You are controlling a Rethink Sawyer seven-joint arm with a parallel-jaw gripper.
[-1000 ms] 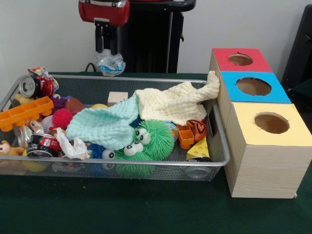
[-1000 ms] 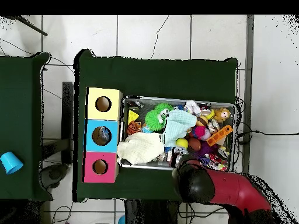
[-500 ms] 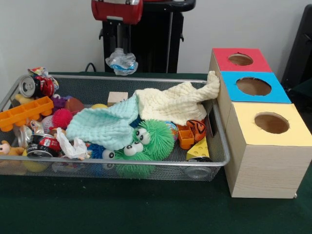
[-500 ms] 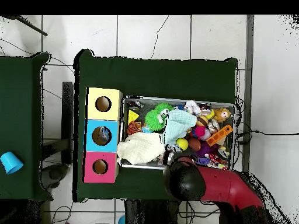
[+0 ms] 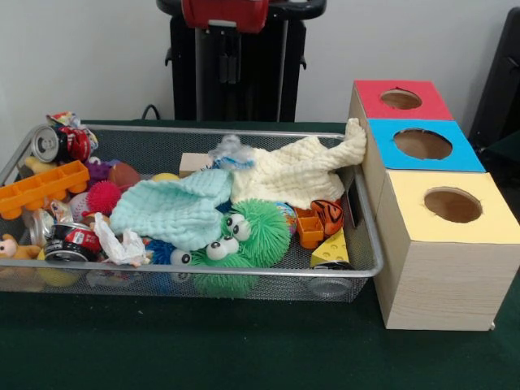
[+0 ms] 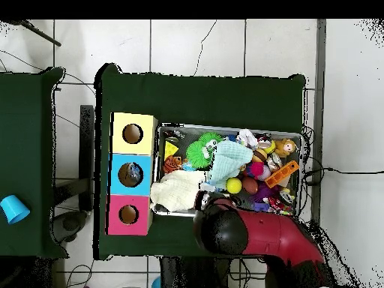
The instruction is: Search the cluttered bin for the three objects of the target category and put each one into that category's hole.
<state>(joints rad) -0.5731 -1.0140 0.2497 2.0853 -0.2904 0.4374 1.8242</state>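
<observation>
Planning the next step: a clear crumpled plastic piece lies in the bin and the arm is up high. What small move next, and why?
Probably lower the arm toward the crumpled clear plastic. It lies exposed on the cream cloth near the mesh bin's far rim, almost under the arm, with nothing holding it.

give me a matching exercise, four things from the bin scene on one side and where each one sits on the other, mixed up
Things:
1. orange block
2. crumpled clear plastic
3. yellow wedge
4. red-topped box

Places:
A. bin corner beside the yellow-topped box
B. on the cream cloth
C. bin end farthest from the boxes
D. last in the row, behind the blue-topped box

Pairs: 1-C, 2-B, 3-A, 4-D
</observation>
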